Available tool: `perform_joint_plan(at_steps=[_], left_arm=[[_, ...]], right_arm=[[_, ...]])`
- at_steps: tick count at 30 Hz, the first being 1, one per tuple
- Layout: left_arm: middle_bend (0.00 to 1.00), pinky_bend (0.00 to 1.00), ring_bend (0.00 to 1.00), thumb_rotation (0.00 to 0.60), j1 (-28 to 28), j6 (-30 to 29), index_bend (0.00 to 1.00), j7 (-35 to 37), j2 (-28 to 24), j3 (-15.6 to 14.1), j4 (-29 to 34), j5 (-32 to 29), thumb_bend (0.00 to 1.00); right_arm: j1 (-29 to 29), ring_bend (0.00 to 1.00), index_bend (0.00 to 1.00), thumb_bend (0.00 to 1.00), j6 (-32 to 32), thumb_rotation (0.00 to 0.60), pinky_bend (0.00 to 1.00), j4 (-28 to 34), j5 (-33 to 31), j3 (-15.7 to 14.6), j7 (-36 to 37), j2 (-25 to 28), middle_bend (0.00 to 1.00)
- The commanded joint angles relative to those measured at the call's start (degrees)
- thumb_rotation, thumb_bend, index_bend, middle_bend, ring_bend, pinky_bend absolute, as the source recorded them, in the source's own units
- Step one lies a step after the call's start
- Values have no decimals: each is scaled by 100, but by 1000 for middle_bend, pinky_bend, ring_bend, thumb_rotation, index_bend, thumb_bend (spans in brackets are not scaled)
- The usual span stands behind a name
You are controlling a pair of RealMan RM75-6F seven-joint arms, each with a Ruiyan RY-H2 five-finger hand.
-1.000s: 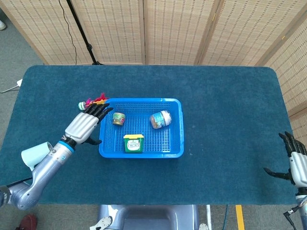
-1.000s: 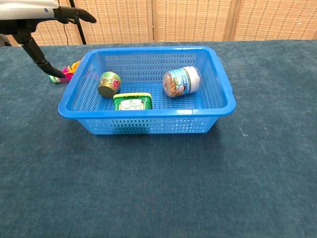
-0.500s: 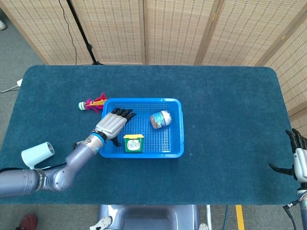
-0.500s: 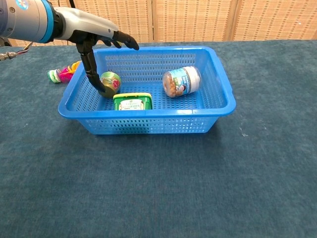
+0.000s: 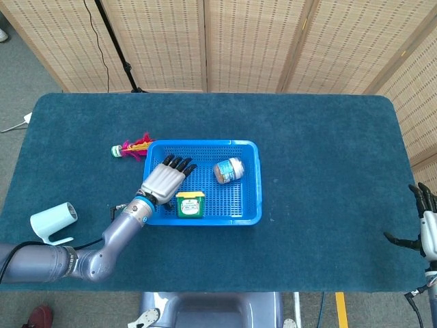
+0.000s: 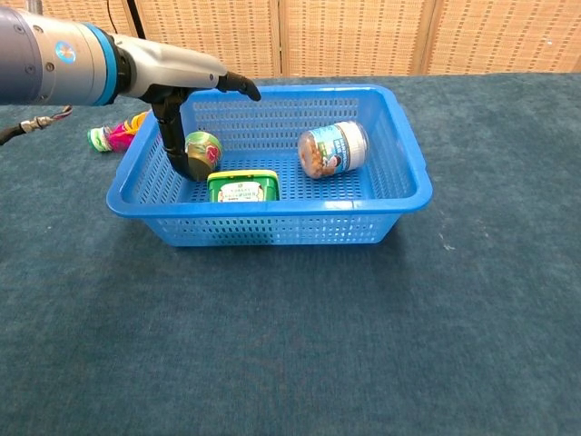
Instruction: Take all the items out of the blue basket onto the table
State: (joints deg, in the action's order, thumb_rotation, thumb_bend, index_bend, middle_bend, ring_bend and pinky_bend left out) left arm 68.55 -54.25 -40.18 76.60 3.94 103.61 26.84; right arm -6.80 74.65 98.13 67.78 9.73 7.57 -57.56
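Observation:
The blue basket stands mid-table. In it lie a small green can, a yellow-lidded green tub and a clear jar on its side. My left hand hovers over the basket's left part with fingers stretched out flat, hiding the can in the head view. Its thumb hangs down beside the can, at or very near it, and the hand holds nothing. My right hand is open at the table's right edge, far from the basket.
A pink and yellow toy lies on the table just left of the basket's far corner. A white cup-like object sits near the front left. Folding screens stand behind the table.
My left hand has moved right from the basket's left rim and the toy to above the small can inside the basket. The right hand drifted slightly toward the right edge.

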Motion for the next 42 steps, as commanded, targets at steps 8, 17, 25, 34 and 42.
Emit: perform_joint_plan(at_steps=[8, 17, 25, 34, 42], left_arm=[[0, 0, 0, 600, -323, -336, 0, 302, 646, -55, -481, 814, 76], [0, 0, 0, 600, -298, -208, 0, 288, 1078, 98, -1130, 728, 77], [0, 0, 0, 600, -327, -76, 0, 534, 1488, 284, -1858, 1077, 76], [0, 0, 0, 600, -147, 213, 0, 638, 1898, 648, -2815, 1133, 77], [0, 0, 0, 600, -122, 223, 0, 1153, 1828, 1041, -3007, 1719, 76]], right_arm=[[35, 0, 0, 0, -10, 600, 0, 22, 104, -11, 171, 78, 0], [11, 0, 0, 0, -113, 600, 0, -25, 58, -1, 234, 91, 0], [-35, 0, 0, 0, -244, 600, 0, -83, -75, 25, 228, 79, 0], [-51, 0, 0, 0, -290, 600, 0, -89, -164, 36, 169, 64, 0], [-31, 0, 0, 0, -241, 600, 0, -63, -184, 51, 142, 68, 0]])
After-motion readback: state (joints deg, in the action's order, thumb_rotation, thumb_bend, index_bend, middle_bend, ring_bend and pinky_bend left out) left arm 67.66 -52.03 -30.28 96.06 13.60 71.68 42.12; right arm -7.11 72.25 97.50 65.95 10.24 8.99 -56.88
